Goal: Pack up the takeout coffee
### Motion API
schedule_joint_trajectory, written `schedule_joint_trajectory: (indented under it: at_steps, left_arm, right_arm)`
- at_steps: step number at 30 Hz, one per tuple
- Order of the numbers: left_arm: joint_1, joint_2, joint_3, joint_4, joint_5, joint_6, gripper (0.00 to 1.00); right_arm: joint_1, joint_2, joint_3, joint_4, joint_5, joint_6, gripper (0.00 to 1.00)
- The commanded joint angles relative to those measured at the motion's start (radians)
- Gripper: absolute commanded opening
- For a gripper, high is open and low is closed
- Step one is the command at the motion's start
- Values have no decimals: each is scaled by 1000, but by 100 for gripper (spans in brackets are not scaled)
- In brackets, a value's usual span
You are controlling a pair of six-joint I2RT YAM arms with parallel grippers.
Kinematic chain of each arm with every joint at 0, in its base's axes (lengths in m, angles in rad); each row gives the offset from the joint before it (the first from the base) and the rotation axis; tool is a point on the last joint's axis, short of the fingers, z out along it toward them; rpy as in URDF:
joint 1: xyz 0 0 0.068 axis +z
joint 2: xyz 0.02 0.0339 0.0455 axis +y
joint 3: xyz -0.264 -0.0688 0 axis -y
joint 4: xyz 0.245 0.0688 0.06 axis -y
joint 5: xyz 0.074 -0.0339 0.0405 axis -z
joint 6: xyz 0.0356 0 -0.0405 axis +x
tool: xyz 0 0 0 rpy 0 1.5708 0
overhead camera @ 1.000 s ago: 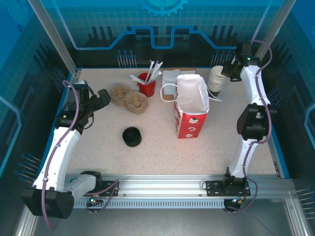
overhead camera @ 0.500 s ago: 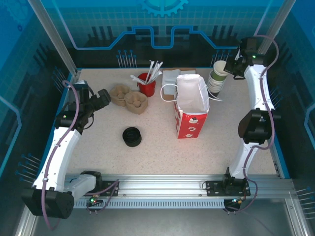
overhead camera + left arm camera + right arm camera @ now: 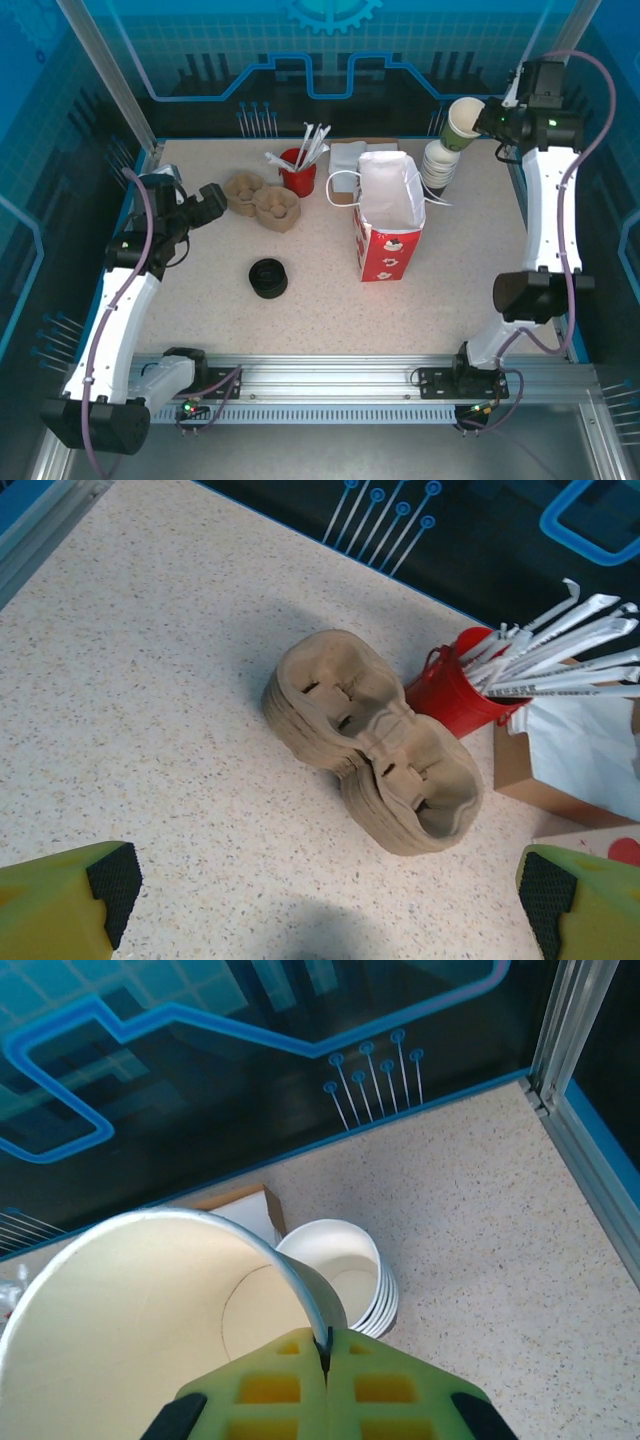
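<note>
My right gripper (image 3: 492,118) (image 3: 327,1355) is shut on the rim of a lidless paper cup (image 3: 464,117) (image 3: 150,1300) with olive sides and a white inside. It holds that cup tilted in the air above the stack of lidless cups (image 3: 438,165) (image 3: 335,1265) at the back right. The red-and-white bag (image 3: 388,215) stands open-topped mid-table. My left gripper (image 3: 210,197) (image 3: 322,900) is open, hovering just left of the stacked pulp cup carriers (image 3: 262,200) (image 3: 375,740), with nothing between its fingers. The takeout coffee is out of view.
A low black ring-shaped piece (image 3: 268,277) lies left of the bag. A red holder with wrapped straws (image 3: 298,172) (image 3: 455,690) stands behind the carriers. A brown box of white napkins (image 3: 348,155) (image 3: 580,750) sits at the back beside the bag.
My right arm has risen and swung right, lifting one lidless cup off the stack. The left arm has barely moved.
</note>
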Motion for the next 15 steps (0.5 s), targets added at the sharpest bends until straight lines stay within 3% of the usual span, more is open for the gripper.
schedule_joint_trajectory:
  at_steps: [1, 15]
  left_arm:
    - [-1, -35, 28, -39, 88, 36, 98]
    - [-76, -62, -9, -101, 215, 49, 95]
  right_arm:
    - [-22, -129, -72, -46, -9, -24, 0]
    - [-96, -613, -564, -134, -59, -53, 0]
